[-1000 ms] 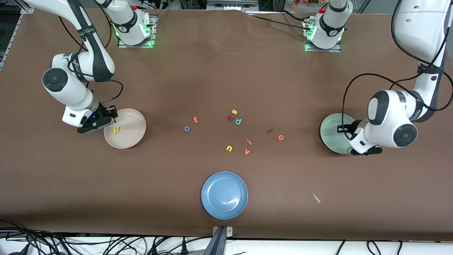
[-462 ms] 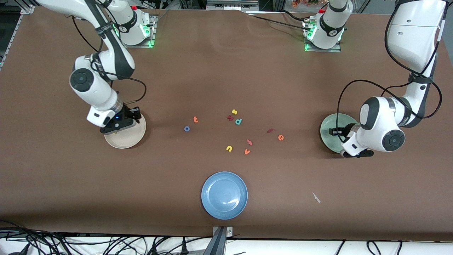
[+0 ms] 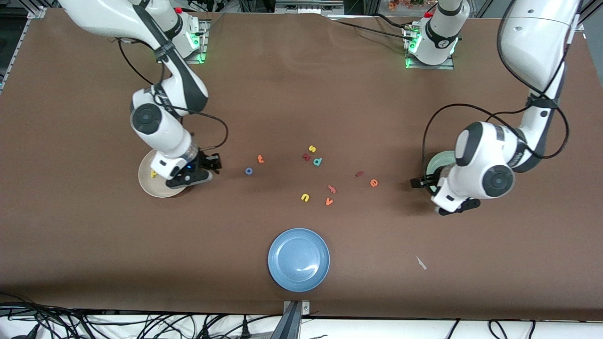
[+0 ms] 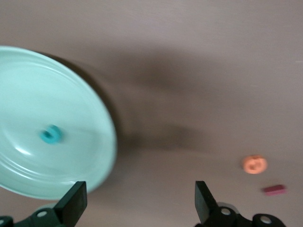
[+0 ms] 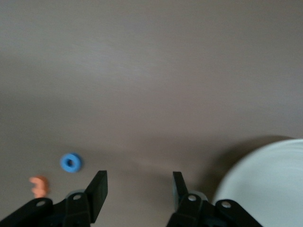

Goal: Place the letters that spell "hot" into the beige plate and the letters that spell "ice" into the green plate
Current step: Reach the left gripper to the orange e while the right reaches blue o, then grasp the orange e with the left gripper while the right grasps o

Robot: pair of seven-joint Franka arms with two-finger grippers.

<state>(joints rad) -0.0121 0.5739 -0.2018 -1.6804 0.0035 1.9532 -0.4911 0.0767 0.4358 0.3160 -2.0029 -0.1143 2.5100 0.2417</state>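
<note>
- The counter (image 3: 94, 235) has open room around the scattered letters.
- The beige plate (image 3: 147, 184) holds the yellow h (image 3: 153, 173); the green plate (image 4: 28, 104) holds the teal c (image 4: 50, 134).
- The right end effector (image 5: 137, 189) hangs spread by the beige plate's rim, empty; the left end effector (image 4: 137, 201) hangs spread beside the green plate, empty.
- The blue o (image 3: 248, 171), orange t (image 3: 260, 159), orange e (image 3: 373, 182) and dark i (image 3: 359, 173) lie loose: likely light, soft foam, best pinched across their edges.

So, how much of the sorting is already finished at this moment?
Done: yellow h in the beige plate, teal c in the green plate. In hand: nothing; left gripper and right gripper are open and empty. Left: blue o, orange t, dark i, orange e.
</note>
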